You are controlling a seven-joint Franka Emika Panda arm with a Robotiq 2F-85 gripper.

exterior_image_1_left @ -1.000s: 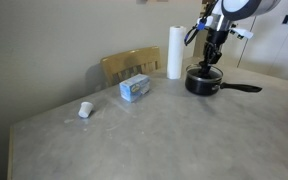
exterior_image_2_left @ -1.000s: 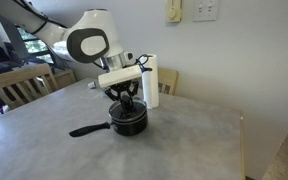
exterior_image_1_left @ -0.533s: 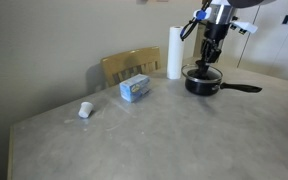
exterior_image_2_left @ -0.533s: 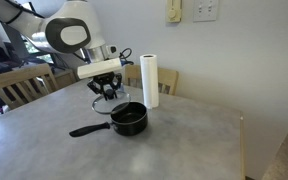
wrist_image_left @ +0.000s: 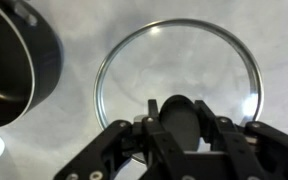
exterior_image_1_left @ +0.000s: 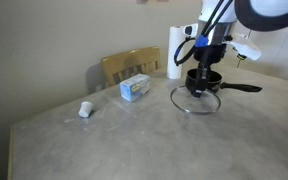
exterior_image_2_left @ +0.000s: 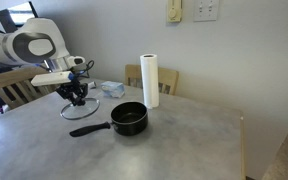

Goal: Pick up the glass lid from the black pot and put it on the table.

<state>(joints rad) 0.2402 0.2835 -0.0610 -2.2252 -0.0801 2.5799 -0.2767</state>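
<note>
My gripper (wrist_image_left: pixel 180 120) is shut on the black knob of the glass lid (wrist_image_left: pixel 134 60), a clear disc with a metal rim. It holds the lid level, a little above the grey table (exterior_image_1_left: pixel 134 140). In both exterior views the lid (exterior_image_1_left: pixel 195 98) (exterior_image_2_left: pixel 79 107) hangs under the gripper (exterior_image_1_left: pixel 204 78) (exterior_image_2_left: pixel 77 93), beside the black pot. The pot (exterior_image_1_left: pixel 212 82) (exterior_image_2_left: pixel 128 118) stands open on the table with its long handle (exterior_image_2_left: pixel 88 129) pointing out. In the wrist view the pot (wrist_image_left: pixel 14 60) sits at the left edge.
A white paper-towel roll (exterior_image_2_left: pixel 150 80) (exterior_image_1_left: pixel 174 52) stands behind the pot. A blue box (exterior_image_1_left: pixel 135 88) and a small white cup (exterior_image_1_left: pixel 85 110) lie on the table. Wooden chairs (exterior_image_1_left: pixel 130 65) (exterior_image_2_left: pixel 14 88) stand at the table's edges.
The gripper has lifted the lid off the pot and carried it sideways, away from the pot. The pot now stands uncovered.
</note>
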